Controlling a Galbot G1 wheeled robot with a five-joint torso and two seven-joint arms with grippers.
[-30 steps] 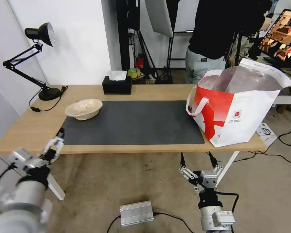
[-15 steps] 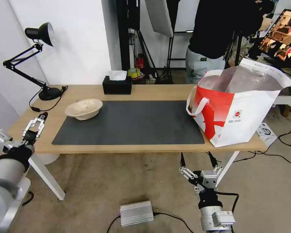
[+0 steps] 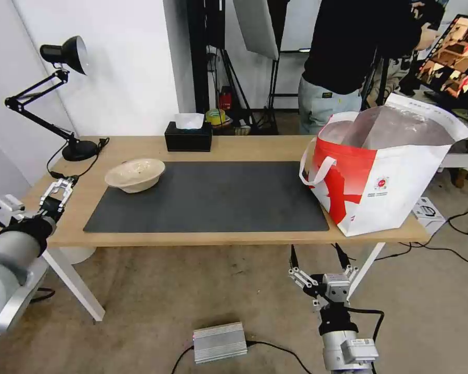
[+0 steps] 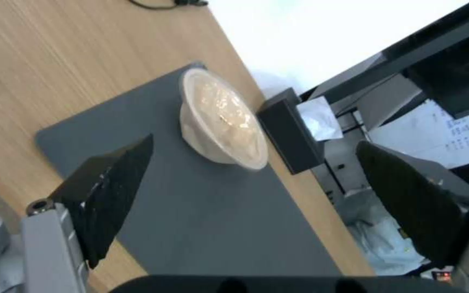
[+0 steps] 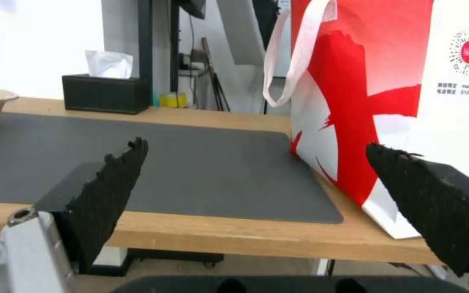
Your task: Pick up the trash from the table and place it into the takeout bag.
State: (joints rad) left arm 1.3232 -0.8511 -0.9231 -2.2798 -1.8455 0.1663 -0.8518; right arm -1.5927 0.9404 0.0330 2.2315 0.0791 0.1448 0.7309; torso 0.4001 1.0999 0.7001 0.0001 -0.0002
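Left gripper [image 3: 62,185] moved toward beige bowl [image 3: 135,174], fingers spread; right's spread too

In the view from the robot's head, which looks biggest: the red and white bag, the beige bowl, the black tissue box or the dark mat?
Largest to smallest as they look:
1. dark mat
2. takeout bag
3. beige bowl
4. tissue box, close to the bowl and farther back, so that pair is unsure.

White wall [image 3: 119,62], black desk lamp [image 3: 62,57] — bare concrete floor [image 3: 192,291].
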